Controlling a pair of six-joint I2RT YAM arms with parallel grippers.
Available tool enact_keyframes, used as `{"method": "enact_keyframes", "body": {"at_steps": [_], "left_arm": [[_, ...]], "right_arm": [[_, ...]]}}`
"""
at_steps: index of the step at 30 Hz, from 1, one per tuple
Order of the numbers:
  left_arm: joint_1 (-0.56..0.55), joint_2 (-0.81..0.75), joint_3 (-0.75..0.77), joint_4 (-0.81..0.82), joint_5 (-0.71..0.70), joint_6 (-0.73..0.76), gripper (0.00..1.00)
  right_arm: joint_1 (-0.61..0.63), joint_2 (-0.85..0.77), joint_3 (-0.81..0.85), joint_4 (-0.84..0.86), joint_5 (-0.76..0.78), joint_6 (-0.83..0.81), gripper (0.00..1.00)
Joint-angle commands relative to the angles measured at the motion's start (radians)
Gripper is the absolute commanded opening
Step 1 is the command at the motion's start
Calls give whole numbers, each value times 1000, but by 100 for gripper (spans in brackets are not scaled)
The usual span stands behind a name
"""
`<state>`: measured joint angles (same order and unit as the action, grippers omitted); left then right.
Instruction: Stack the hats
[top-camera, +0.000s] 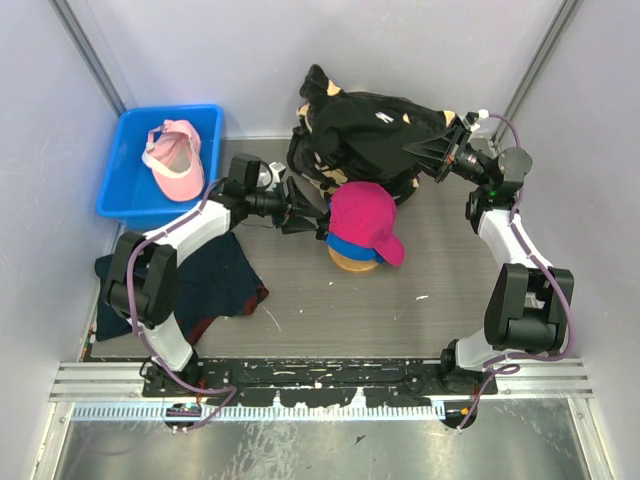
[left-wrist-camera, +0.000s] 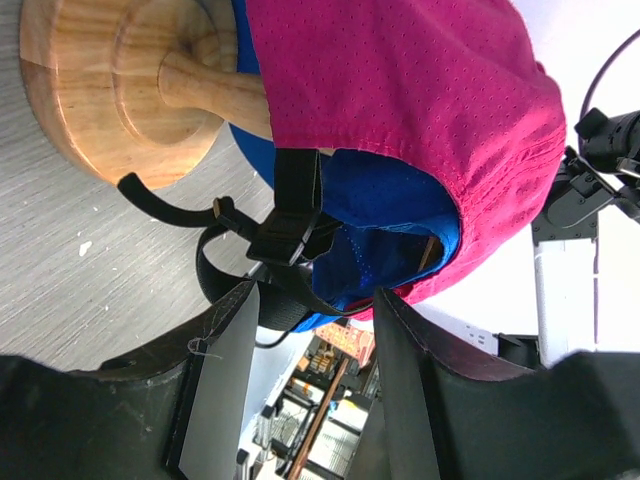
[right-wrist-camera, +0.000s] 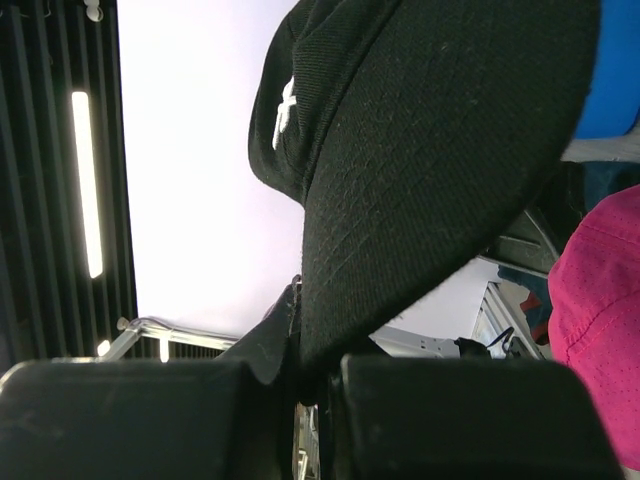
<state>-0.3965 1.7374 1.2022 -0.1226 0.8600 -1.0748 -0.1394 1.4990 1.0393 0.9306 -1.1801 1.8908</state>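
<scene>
A magenta cap (top-camera: 362, 215) sits over a royal blue cap (top-camera: 350, 250) on a round wooden stand (top-camera: 352, 264) at mid table. My left gripper (top-camera: 312, 215) is open just left of them. In the left wrist view the blue cap (left-wrist-camera: 380, 200) and its black back strap (left-wrist-camera: 290, 210) hang under the magenta cap (left-wrist-camera: 400, 90), right at my open gripper (left-wrist-camera: 315, 300). My right gripper (top-camera: 418, 148) is shut on the brim of the black cap (top-camera: 375, 125) with its white logo and holds it in the air behind the stand. The right wrist view shows the brim (right-wrist-camera: 430, 150) clamped in the gripper (right-wrist-camera: 315, 350). A light pink cap (top-camera: 175, 160) lies in a blue bin.
The blue bin (top-camera: 160, 110) stands at the back left. A big black plush bundle with tan marks (top-camera: 315, 150) lies at the back, under the lifted black cap. A flat dark navy cloth (top-camera: 215, 280) lies at the near left. Grey walls close in both sides.
</scene>
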Motion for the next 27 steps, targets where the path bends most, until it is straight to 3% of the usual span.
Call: {"method": "enact_keyframes", "body": {"at_steps": [1, 12, 18, 27], "left_arm": [[-26, -17, 40, -28, -7, -4, 56], [-33, -2, 48, -47, -55, -10, 54], [-37, 16, 47, -54, -76, -2, 42], [-60, 50, 70, -68, -76, 17, 49]], "right_arm": [[-4, -25, 33, 56, 12, -11, 1], [-4, -49, 23, 44, 14, -27, 1], [-4, -63, 14, 32, 13, -36, 1], [-4, -92, 2, 5, 8, -64, 1]]}}
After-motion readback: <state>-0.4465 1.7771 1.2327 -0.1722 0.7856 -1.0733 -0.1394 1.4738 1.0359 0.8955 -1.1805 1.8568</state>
